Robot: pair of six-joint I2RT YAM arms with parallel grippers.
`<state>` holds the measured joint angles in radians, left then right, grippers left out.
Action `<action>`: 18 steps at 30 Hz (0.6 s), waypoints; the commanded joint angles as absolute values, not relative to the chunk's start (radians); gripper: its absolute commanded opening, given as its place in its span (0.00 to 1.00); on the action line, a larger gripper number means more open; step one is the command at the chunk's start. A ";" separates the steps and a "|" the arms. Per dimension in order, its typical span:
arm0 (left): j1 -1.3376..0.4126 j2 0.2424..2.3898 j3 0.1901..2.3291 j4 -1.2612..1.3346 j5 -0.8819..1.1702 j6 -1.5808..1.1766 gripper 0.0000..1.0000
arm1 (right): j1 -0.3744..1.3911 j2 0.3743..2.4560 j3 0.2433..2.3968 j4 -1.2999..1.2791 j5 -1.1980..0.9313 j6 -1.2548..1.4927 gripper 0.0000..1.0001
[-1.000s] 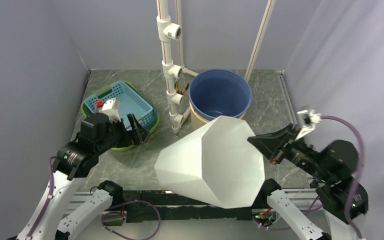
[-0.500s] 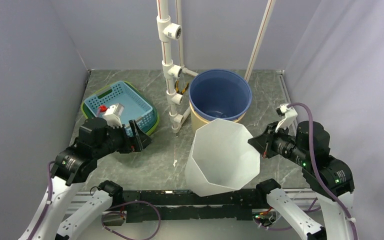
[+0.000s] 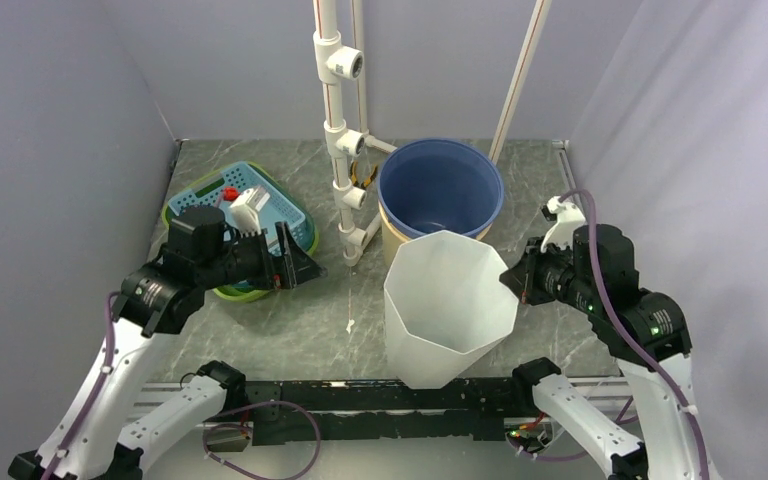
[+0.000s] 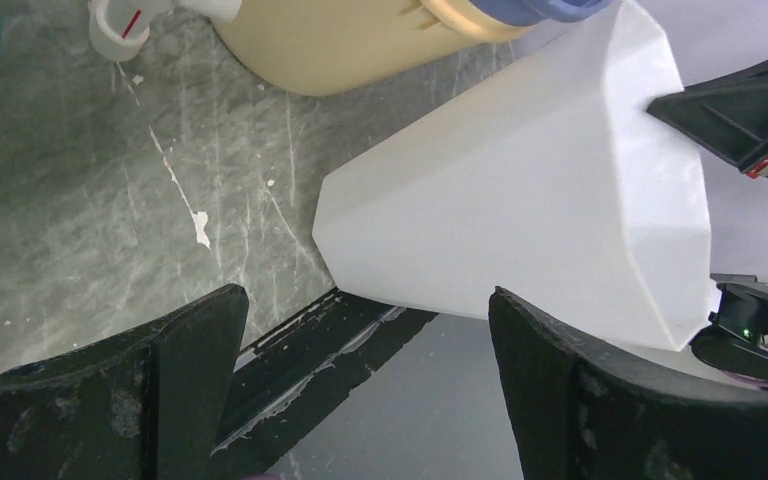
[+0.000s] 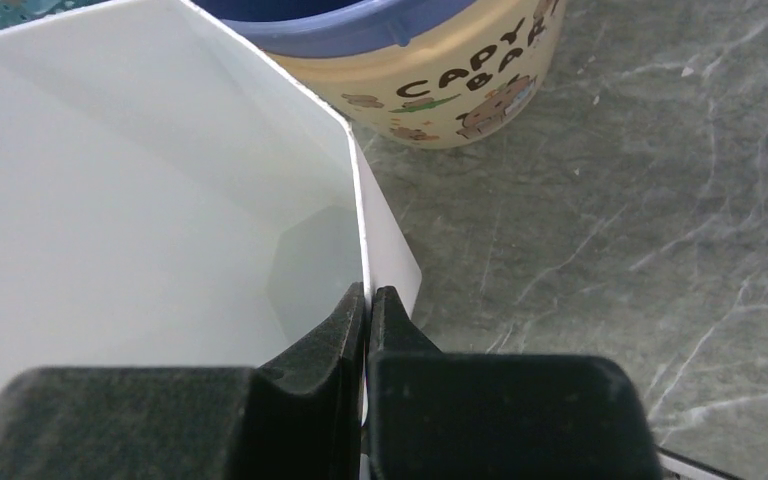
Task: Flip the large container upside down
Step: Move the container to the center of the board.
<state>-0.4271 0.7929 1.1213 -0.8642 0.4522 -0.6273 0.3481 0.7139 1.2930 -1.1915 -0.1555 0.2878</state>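
Covering the whole floor of the cell, a grey-green marbled table [image 3: 290, 320] is enclosed by plain pale lavender walls [image 3: 60, 120] at the left, far and right sides. A white pipe stand [image 3: 335, 130] is mounted at the far centre. At the far left a blue basket [image 3: 285, 210] is set inside a green tray [image 3: 235, 293]. Right of the stand a beige bucket [image 3: 495, 190] with a blue rim is placed. A small white streak [image 3: 348, 325] is seen on the bare stone near the middle.

The large container [image 3: 430, 350], white and faceted, is found near and right of centre, just in front of the bucket, with its wide mouth turned up and its narrow base at the near table edge above a black rail [image 3: 360, 395]. Whether the base is resting on the table cannot be told.

The right gripper [image 5: 368, 300] is pinched tightly on the right rim of the container, one finger inside and one outside the thin wall. The left gripper [image 3: 295, 262] is spread wide beside the basket, nothing is held between its fingers [image 4: 190, 370], and it is kept well apart from the container.
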 commanded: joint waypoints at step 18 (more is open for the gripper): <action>-0.986 1.140 1.454 -0.890 0.028 -0.604 0.96 | 0.639 0.855 1.271 -1.133 0.195 0.505 0.00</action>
<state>-0.8482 1.1034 1.3869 -0.8776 0.2424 -0.6025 0.5453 0.8204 1.2533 -1.1744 0.0181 0.3935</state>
